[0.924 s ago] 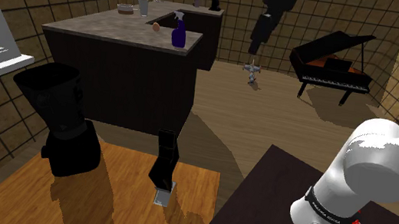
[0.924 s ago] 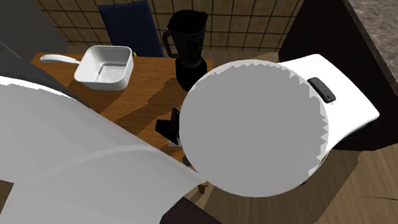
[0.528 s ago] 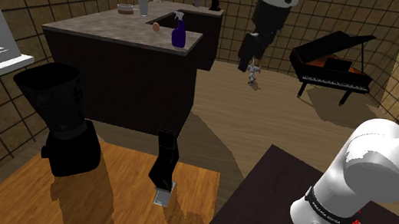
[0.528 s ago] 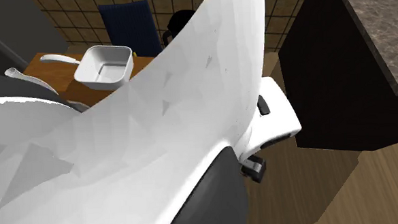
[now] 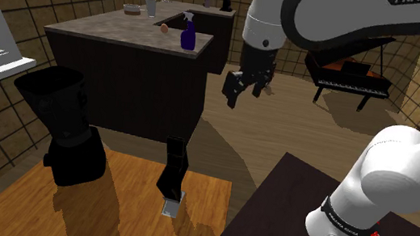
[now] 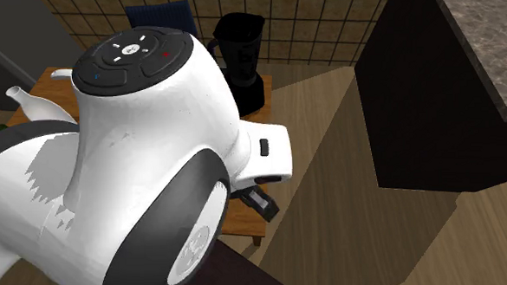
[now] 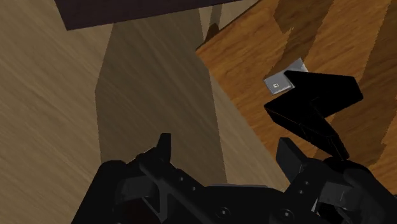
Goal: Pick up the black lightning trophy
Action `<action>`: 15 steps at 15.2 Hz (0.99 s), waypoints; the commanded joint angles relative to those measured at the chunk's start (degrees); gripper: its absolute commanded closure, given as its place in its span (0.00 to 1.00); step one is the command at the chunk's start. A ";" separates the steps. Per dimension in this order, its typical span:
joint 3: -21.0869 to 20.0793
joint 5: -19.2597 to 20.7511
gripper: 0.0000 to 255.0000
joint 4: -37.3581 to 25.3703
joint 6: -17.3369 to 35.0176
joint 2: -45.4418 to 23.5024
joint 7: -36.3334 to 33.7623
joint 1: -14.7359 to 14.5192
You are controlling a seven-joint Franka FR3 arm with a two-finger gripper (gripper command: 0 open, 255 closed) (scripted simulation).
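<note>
The black lightning trophy point(image 5: 172, 166) is a zigzag bolt standing upright on a small grey base near the far right corner of the wooden table point(image 5: 109, 207) in the shoulder view. My gripper point(image 5: 241, 92) hangs open in the air, well above the trophy and off to the shoulder view's right, over the floor beside the dark counter. In the wrist view the trophy point(image 7: 315, 105) lies ahead of the gripper point(image 7: 226, 153), beyond one fingertip point(image 7: 286, 153), not between the fingers. Nothing is held. In the second exterior view the white arm point(image 6: 147, 124) covers the trophy.
A large black blender point(image 5: 69, 130) stands on the table to the shoulder view's left of the trophy. A dark counter point(image 5: 128, 39) with a blue spray bottle point(image 5: 188, 33) rises behind. A grand piano point(image 5: 352, 68) stands far off. The dark stand point(image 5: 286, 219) adjoins the table.
The arm has swung down and toward the shoulder view's left, bringing the gripper from near the top of the picture down closer to the table. The trophy has not moved.
</note>
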State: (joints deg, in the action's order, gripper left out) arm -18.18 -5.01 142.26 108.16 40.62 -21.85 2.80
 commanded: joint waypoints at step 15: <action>-23.27 -2.73 0.00 -4.01 20.31 -28.27 -43.63 7.48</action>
State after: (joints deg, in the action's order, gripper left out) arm -40.09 -8.58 138.80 126.99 14.75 -62.17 9.54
